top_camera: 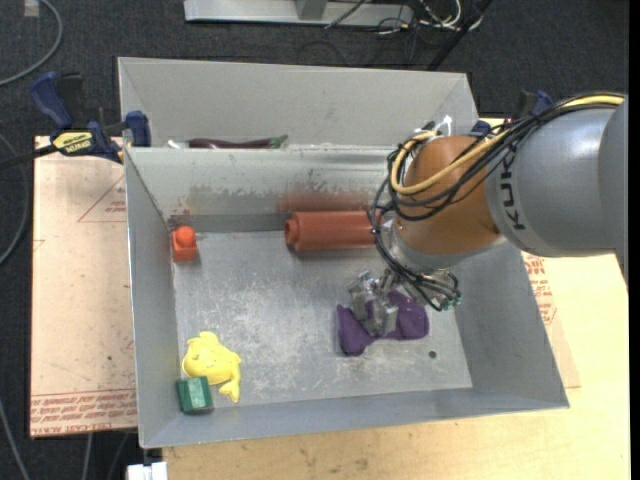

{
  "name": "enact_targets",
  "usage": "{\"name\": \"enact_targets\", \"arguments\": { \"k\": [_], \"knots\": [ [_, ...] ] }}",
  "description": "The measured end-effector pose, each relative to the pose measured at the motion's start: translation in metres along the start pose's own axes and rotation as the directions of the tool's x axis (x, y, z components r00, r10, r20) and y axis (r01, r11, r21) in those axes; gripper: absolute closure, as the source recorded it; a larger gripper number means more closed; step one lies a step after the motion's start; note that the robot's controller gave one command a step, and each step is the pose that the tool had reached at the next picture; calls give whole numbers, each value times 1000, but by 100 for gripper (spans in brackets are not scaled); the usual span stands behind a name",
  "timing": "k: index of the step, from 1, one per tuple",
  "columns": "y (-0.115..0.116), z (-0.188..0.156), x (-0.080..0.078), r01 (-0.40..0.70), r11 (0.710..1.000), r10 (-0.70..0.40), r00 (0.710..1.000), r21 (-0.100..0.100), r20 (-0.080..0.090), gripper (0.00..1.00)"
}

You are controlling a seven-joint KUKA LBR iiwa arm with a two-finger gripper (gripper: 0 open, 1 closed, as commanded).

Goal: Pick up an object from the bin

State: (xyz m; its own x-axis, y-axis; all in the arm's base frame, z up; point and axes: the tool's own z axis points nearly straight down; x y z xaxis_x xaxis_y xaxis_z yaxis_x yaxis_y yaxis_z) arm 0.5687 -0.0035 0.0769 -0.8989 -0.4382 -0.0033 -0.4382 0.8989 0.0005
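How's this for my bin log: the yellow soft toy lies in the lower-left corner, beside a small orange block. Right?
No. The camera view shows the yellow soft toy in the lower-left corner beside a small green block; the small orange block sits apart, farther back.

Dark speckled carpet floor (100, 18) surrounded bin (290, 68). Beyond bin's far edge, grey metal stand foot (290, 8) lay flat on carpet. Tangle of black and white cables (440, 3) sat just right of it. Light was even.
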Motion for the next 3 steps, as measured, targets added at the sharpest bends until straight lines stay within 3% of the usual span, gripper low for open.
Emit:
{"name": "enact_targets", "arguments": {
  "k": [1,2,3],
  "knots": [
    [2,-38,8,-14,1000,14,1000,-5,-8,100],
    [-12,-154,-9,13,1000,-13,1000,0,4,100],
    [-12,-154,-9,13,1000,-13,1000,0,4,0]
  ]
}}
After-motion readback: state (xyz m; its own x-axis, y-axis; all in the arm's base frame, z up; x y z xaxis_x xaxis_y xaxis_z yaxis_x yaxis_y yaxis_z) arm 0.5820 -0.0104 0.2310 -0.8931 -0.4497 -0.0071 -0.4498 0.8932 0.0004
